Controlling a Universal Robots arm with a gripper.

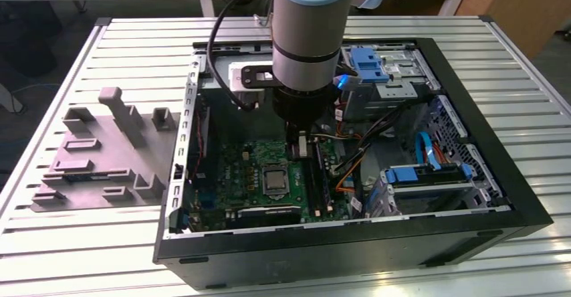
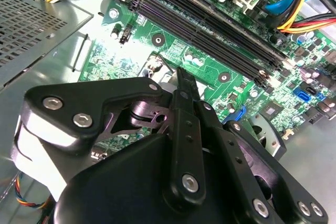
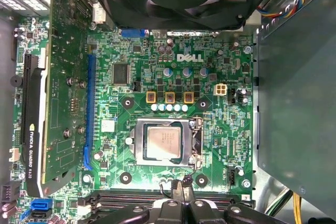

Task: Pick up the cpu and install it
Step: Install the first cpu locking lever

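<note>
the black pincer (image 3: pixel 181 186) has its fingers pressed together, holding nothing, just beside the small square silvery-grey cpu (image 3: pixel 164 143) seated in its metal socket frame (image 3: pixel 195 141).

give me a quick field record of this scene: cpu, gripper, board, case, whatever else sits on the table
cpu: silvery square chip lying in the socket frame on the motherboard
gripper: black gripper inside the case above the board, beside the socket, holding nothing that shows
motherboard: green board flat in the case floor
case: open black computer case on the slatted table
other: grey holder fixture on the table at the exterior view's left
</note>
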